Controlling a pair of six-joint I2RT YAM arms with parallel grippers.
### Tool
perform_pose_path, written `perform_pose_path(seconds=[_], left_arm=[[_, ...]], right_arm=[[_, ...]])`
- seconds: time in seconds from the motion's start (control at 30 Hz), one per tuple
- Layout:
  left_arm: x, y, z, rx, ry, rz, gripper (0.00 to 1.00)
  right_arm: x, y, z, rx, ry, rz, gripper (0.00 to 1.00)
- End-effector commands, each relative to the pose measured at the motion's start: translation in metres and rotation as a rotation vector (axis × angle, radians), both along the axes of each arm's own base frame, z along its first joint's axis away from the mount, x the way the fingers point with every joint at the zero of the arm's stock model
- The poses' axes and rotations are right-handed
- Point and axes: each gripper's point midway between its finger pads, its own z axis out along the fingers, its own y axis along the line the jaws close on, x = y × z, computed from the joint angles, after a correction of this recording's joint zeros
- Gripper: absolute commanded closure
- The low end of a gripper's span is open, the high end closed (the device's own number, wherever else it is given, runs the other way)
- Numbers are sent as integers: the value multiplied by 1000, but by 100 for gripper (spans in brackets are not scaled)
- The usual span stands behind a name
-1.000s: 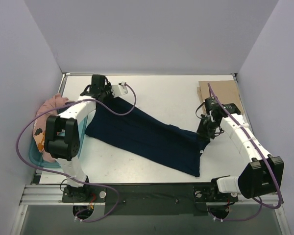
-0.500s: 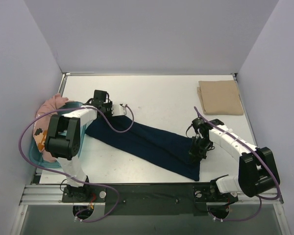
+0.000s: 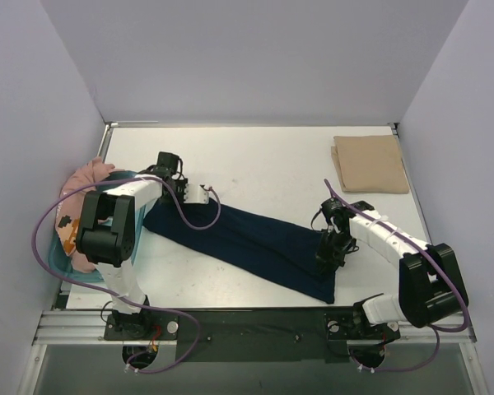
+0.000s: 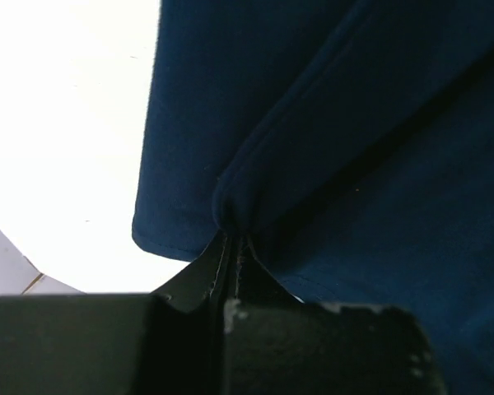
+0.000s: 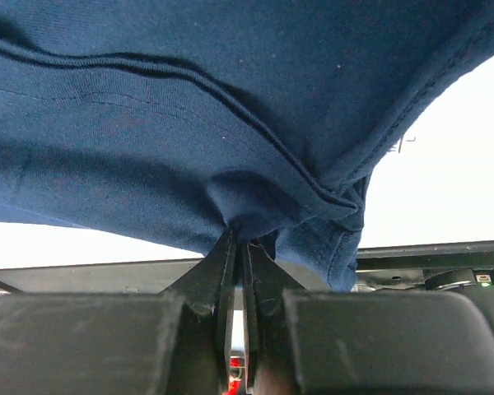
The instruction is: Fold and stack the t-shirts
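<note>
Teal tub at left edge holds pink t-shirt. Left gripper: jaws pinched tight on navy t-shirt, stretched diagonally across bench. Right gripper: jaws likewise clamp its near-right end. Tan t-shirt lies folded, far right.

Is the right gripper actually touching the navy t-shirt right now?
Touching. The right wrist view shows the right gripper shut, with a fold of the navy t-shirt pinched between its fingertips.
</note>
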Motion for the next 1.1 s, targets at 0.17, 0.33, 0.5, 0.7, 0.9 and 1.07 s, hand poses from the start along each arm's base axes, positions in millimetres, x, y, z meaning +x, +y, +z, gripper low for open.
perform_pose_path(seconds=[0.17, 0.33, 0.5, 0.7, 0.9, 1.07], left_arm=[[-5, 7, 51, -30, -5, 48, 100], [-9, 9, 58, -27, 1, 58, 100], [-35, 21, 50, 23, 82, 47, 100], [-48, 30, 31, 88, 123, 19, 75], [-57, 15, 54, 25, 203, 1, 22], [-51, -30, 98, -182, 229, 59, 36]], right_arm=[[-14, -17, 20, -86, 34, 29, 100], [-14, -17, 23, -81, 42, 52, 100], [-21, -22, 15, -101, 62, 60, 100], [-24, -22, 7, -99, 77, 66, 100], [-20, -17, 8, -70, 57, 67, 100], [-21, -10, 12, -39, 52, 71, 78]])
